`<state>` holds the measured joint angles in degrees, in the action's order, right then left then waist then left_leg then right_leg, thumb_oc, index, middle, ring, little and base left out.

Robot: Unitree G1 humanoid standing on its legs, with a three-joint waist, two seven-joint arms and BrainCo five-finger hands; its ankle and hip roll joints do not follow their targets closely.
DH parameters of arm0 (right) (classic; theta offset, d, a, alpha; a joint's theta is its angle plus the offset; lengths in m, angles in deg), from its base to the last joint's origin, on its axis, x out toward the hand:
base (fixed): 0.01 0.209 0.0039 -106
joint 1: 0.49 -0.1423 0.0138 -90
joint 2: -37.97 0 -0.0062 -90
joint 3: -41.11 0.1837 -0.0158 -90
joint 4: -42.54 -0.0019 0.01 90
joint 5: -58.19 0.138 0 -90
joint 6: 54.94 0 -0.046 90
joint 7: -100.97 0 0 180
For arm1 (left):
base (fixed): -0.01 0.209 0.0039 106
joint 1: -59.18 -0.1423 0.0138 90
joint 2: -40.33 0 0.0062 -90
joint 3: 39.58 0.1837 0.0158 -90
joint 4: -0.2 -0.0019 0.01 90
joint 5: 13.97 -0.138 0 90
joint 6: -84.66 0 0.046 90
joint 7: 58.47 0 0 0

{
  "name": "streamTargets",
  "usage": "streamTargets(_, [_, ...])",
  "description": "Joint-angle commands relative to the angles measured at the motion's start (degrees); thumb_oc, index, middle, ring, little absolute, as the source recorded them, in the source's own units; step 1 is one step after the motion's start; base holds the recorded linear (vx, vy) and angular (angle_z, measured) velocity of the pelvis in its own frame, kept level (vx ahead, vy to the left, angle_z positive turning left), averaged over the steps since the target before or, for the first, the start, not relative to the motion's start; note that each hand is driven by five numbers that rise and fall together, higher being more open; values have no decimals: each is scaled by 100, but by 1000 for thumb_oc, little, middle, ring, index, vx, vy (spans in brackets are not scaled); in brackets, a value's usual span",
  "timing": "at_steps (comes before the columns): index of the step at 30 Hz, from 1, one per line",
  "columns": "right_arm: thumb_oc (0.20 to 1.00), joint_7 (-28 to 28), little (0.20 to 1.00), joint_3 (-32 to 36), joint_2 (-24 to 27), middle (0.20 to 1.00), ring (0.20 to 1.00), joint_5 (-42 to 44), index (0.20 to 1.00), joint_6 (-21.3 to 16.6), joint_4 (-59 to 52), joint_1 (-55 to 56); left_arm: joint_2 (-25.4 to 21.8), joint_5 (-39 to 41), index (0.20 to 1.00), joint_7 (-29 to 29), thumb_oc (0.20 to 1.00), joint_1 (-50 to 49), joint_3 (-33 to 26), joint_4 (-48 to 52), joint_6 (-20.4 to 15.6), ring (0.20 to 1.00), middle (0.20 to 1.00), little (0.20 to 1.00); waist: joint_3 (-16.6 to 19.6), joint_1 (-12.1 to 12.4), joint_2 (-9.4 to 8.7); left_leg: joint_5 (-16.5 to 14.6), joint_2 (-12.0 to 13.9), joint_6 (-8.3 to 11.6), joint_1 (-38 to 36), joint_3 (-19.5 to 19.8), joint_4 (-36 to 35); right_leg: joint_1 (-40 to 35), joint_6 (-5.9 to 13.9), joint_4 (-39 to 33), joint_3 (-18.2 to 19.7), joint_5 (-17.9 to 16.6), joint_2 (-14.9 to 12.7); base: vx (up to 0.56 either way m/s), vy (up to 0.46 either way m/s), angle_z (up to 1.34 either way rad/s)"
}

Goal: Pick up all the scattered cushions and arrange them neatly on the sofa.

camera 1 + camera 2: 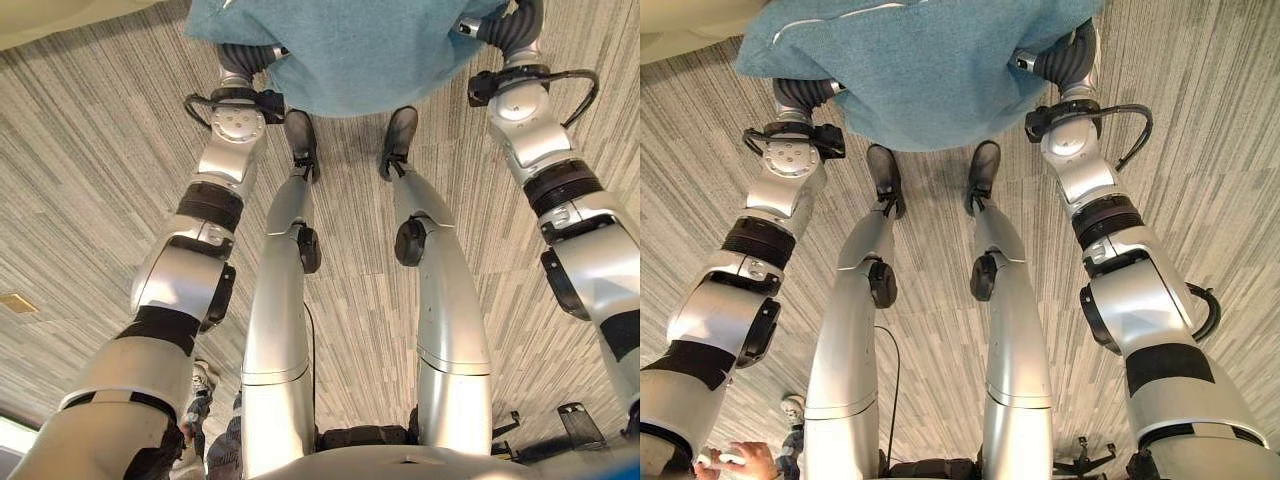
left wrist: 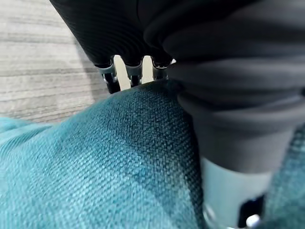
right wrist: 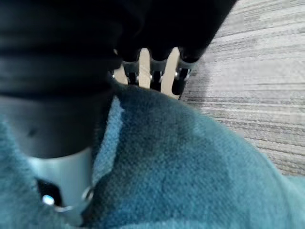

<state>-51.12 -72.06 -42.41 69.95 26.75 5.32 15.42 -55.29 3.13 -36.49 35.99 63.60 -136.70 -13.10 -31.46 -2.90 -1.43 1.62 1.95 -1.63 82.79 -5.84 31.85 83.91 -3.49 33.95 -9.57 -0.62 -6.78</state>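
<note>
Grey striped carpet (image 1: 90,180) is running across the whole floor, its bands lying in patches that are turning at different angles. At the top-left corner of both eye views a pale cream surface (image 1: 685,25) is edging in; what it is I cannot tell. A small tan plate (image 1: 18,302) is sitting flush in the carpet at the robot's left. At the lower left of the right eye view a person's hand (image 1: 735,460) is showing, holding something pale, with a shoe (image 1: 792,408) just beside it.

1 cushion (image 1: 925,65) is showing, teal and coarsely woven, with a thin pale piping line near 1 edge. It is hanging above the carpet between the 2 arms, in front of the robot.

The left hand (image 2: 133,71) is pressing against the cushion's left side and the right hand (image 3: 157,71) against its right side. In each wrist view the cushion's fabric is rising right up to the hand's dark ribbed cover, and the bases of the fingers (image 2: 112,78) are disappearing over the cushion's far edge. The tips are hidden behind the fabric on both sides, so I cannot tell whether the fingers are lying straight or curling round it.
</note>
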Motion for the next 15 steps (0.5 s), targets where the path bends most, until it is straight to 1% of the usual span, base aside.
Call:
streamTargets(1, [1000,-80,1000,-160,-593,1000,1000,154,1000,-442,-792,9,751,259,1000,-13,1000,-30,-81,402,-407,1000,1000,1000,166,-91,369,-539,-78,181,-160,687,99,-626,501,49,339,59,-13,0,0,0])
streamTargets(2, [755,-78,755,-116,-669,755,755,186,755,-454,-851,29,809,292,1000,-18,1000,-34,-82,407,-425,1000,1000,1000,166,-92,366,-534,-84,183,-188,684,78,-645,500,35,343,60,-4,0,0,0])
streamTargets(3, [200,-47,200,-11,-856,200,200,248,200,-504,-1032,48,951,426,608,-22,608,-66,-99,530,-486,608,608,608,166,-99,361,-525,-108,181,-221,690,55,-679,501,-7,342,47,11,-13,16,3])
streamTargets(4, [200,-53,200,54,-992,200,200,285,200,-574,-1225,85,1042,550,200,-60,200,-148,-159,698,-550,200,200,200,166,-107,348,-514,-127,174,-261,699,29,-721,502,-34,344,23,36,0,0,0])
streamTargets(7, [200,-33,200,132,-1160,200,200,129,200,-635,-1719,261,1159,803,200,-115,200,-362,-310,1251,-648,200,200,200,166,-154,308,-481,-126,168,-540,667,-150,-950,480,-205,360,-15,66,0,0,0])
streamTargets(10, [200,-24,200,151,-1209,200,200,39,200,-647,-1954,435,1198,789,200,-130,200,-531,-362,1519,-664,200,200,200,166,-176,271,-451,-119,167,-789,637,-305,-1172,477,-358,345,-57,89,-11,5,-3])
streamTargets(13, [200,-86,200,254,-1277,200,200,-100,200,-663,-2311,817,1324,756,200,-192,200,-920,-455,2022,-642,200,200,200,166,-211,219,-399,-103,168,-1295,582,-589,-1635,461,-622,316,-109,131,-21,-11,-6])
streamTargets(15, [200,-186,200,384,-1280,200,200,-182,200,-637,-2670,1273,1386,658,200,-281,200,-1313,-476,2542,-578,200,200,200,166,-218,191,-347,-92,173,-1778,556,-866,-2065,441,-835,290,-117,155,-21,-39,-4])
